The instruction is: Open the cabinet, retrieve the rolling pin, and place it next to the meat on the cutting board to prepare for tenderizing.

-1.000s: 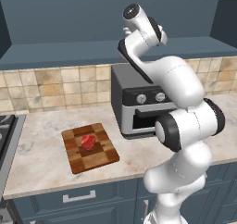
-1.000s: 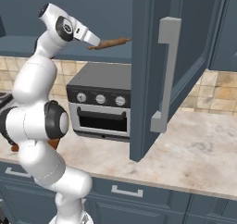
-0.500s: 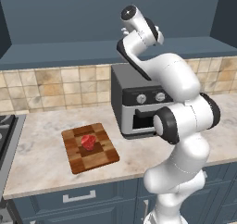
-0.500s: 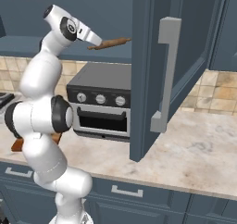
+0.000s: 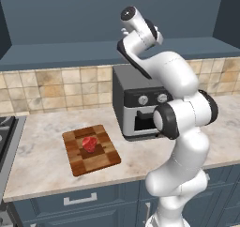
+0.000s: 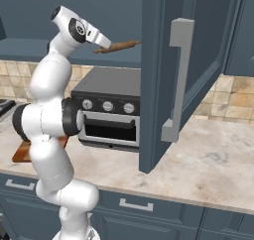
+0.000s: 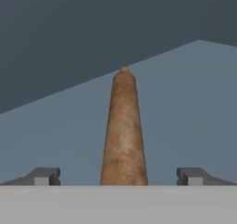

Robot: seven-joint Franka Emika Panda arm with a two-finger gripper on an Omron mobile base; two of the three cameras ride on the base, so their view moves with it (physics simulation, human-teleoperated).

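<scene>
Brown pin (image 7: 123, 130) lies on the cabinet (image 6: 198, 60) shelf, long axis running straight away from the jaws, near end centred between them. Jaws spread wide, gripping nothing; fingertips (image 7: 44, 176) flank it with clear gaps.

Cabinet (image 6: 198, 60): dark blue-grey, silver bar handle (image 6: 176, 80). Rolling pin (image 7: 124, 130): mottled brown wood. Board (image 5: 91, 149): checkered light and dark brown blocks. Meat (image 5: 89, 143): red. Oven (image 5: 136, 104): dark grey top, silver front. Table (image 5: 42, 165): pale marbled beige. Wall tiles (image 5: 56, 87): tan and beige. Drawers (image 5: 84, 200): blue, silver handles. Arm (image 5: 183, 123): white, dark joints.
</scene>
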